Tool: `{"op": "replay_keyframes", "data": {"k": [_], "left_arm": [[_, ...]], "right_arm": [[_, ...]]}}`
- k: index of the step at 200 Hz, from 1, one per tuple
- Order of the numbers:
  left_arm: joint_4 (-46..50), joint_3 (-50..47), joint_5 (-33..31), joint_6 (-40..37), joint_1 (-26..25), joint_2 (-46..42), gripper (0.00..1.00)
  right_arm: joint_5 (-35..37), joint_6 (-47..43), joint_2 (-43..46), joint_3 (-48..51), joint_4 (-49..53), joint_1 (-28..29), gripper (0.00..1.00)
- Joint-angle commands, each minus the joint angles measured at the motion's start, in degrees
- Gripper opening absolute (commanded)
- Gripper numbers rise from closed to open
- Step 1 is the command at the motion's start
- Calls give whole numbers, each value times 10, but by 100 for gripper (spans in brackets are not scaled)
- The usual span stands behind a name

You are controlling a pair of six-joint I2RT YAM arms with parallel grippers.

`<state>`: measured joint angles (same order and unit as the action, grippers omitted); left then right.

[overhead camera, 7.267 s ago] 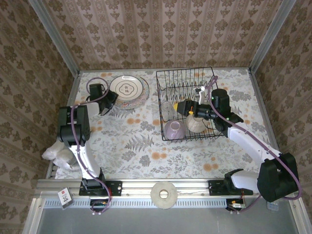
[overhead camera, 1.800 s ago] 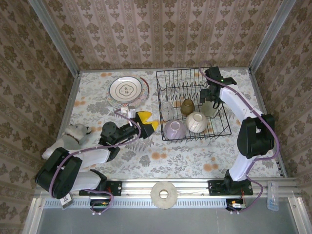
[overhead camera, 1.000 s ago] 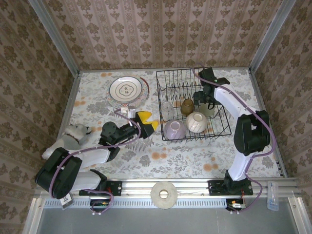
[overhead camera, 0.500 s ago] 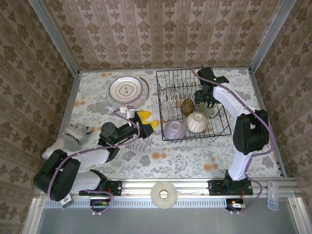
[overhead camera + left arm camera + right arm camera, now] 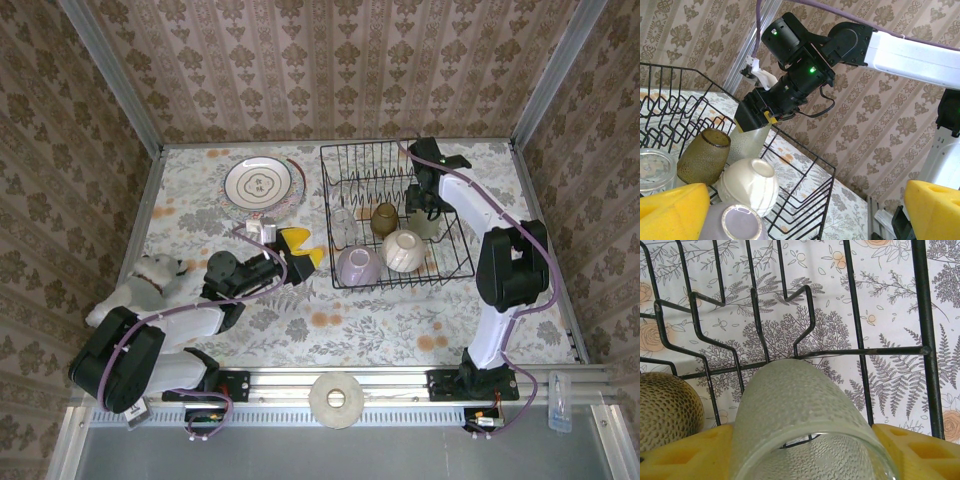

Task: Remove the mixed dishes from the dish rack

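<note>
Black wire makes up the dish rack (image 5: 326, 215), which sits on the far right part of the flowery table (image 5: 400, 325). The right claw (image 5: 425, 208) reaches down into the rack from above and pinches the pale green tumbler (image 5: 429, 226) near its top. In the right wrist view its yellow pads (image 5: 695, 452) press on both sides of the bumpy glass. The tumbler is in the rack's right side, just beside the amber cup (image 5: 384, 218) and just behind the cream bowl (image 5: 403, 250). I cannot tell if its bottom touches the wires. The lilac bowl (image 5: 357, 266) lies in the near left corner of the rack, just beside the cream bowl, and the small clear glass (image 5: 343, 226) stands behind it. The round plates (image 5: 262, 184) are stacked on the table to the left of the rack, with the white one with brown rings on top. The left claw (image 5: 300, 250) is high over the table, near the rack's left side, with its yellow fingers spread wide and nothing between them. A white plush dog (image 5: 150, 275) sits at the table's left edge.
</note>
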<state>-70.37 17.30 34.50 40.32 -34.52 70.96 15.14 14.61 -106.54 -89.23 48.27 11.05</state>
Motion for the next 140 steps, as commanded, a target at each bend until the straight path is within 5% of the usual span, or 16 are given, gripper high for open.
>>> {"op": "replay_keyframes", "data": {"k": [1,58,105,140], "left_arm": [[-26,-8,-7,-4,-5,-13,100],[-26,-23,-38,-18,-4,-28,100],[-22,-27,-27,-42,2,-38,100],[-11,-30,-29,-77,9,-45,100]], "right_arm": [[-19,-6,6,-1,13,-1,62],[-26,0,63,21,-5,-3,38],[-45,18,147,40,-44,-7,28],[-128,46,215,63,-83,-12,25]]}}
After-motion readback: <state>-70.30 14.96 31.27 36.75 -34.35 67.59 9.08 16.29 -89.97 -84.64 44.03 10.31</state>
